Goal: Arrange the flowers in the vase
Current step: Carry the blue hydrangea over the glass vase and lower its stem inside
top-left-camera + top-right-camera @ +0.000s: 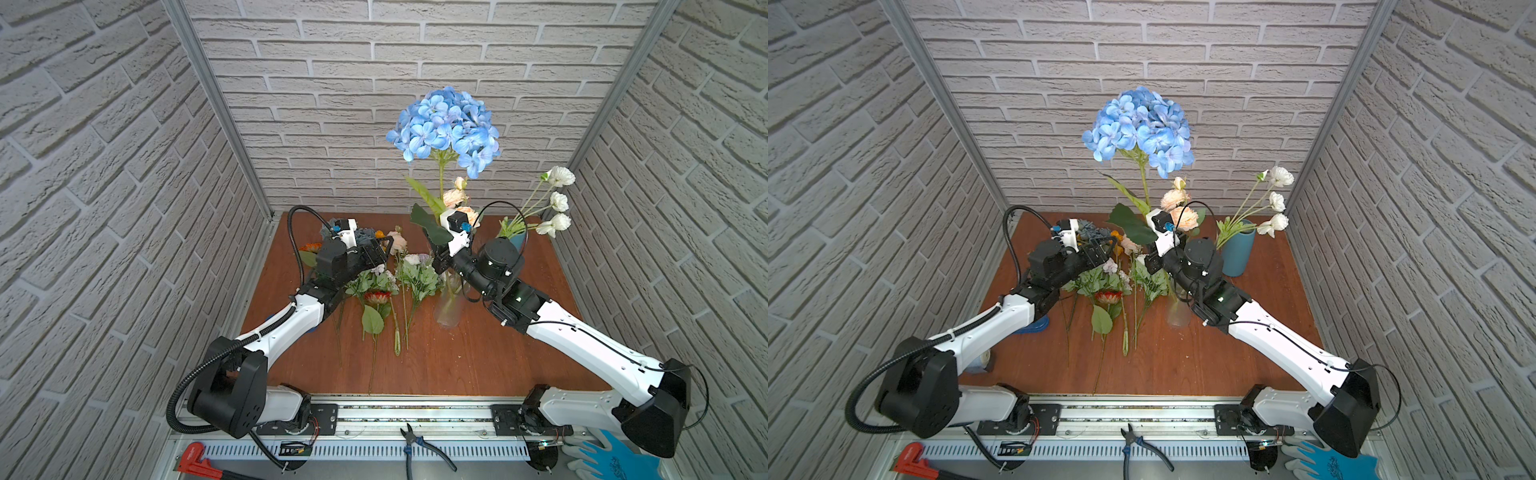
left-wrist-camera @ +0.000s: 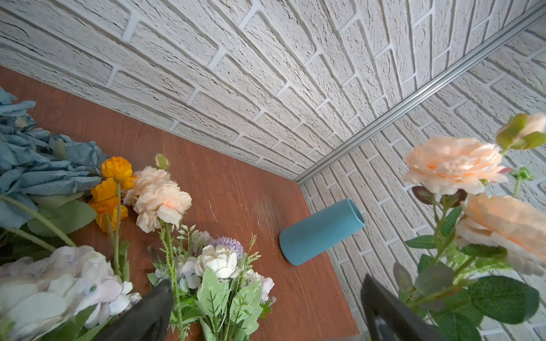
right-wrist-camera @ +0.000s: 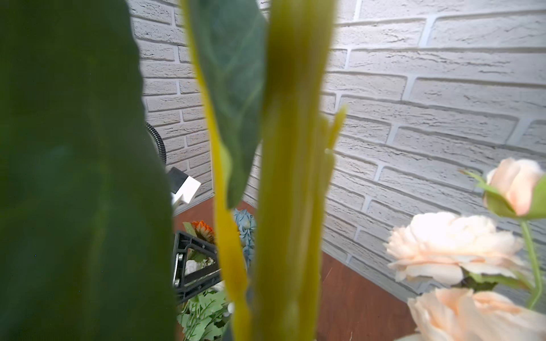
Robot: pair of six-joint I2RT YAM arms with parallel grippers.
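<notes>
White faux-brick walls box in a reddish-brown wooden tabletop (image 1: 478, 365). In both top views the blue hydrangea (image 1: 446, 126) towers upright at the far middle. Its stem runs down to the right gripper (image 1: 441, 259), which is clamped on it just above the clear glass vase (image 1: 451, 311), where green stems show through the glass. The right wrist view misses the bloom. It gives only the blurred yellow-green stem (image 3: 289, 177) and a dark leaf (image 3: 74, 177) close up, with the standing peach roses (image 3: 452, 248) beside them. The left gripper (image 1: 380, 249) hangs over the loose flowers lying on the table, spread wide and grasping nothing. Its arm hides much of that pile from above, but the left wrist view opens it up. There the two dark fingers (image 2: 147, 313) straddle a lilac-white bunch (image 2: 218, 265), and a lying peach rose (image 2: 161, 200), orange blooms (image 2: 116, 168) and a dusty-blue hydrangea (image 2: 35, 165) lie beyond. A red daisy (image 1: 377, 297) nearer the front shows only from above. In a top view the teal vase (image 1: 1237, 253) stands clear of the right arm near the far right corner, with white poppies (image 1: 1277, 199) fanning out above it. Whether their stems sit inside it I cannot tell. Pliers (image 1: 419, 446) and a blue glove (image 1: 611, 457) lie on the metal ledge in front.
</notes>
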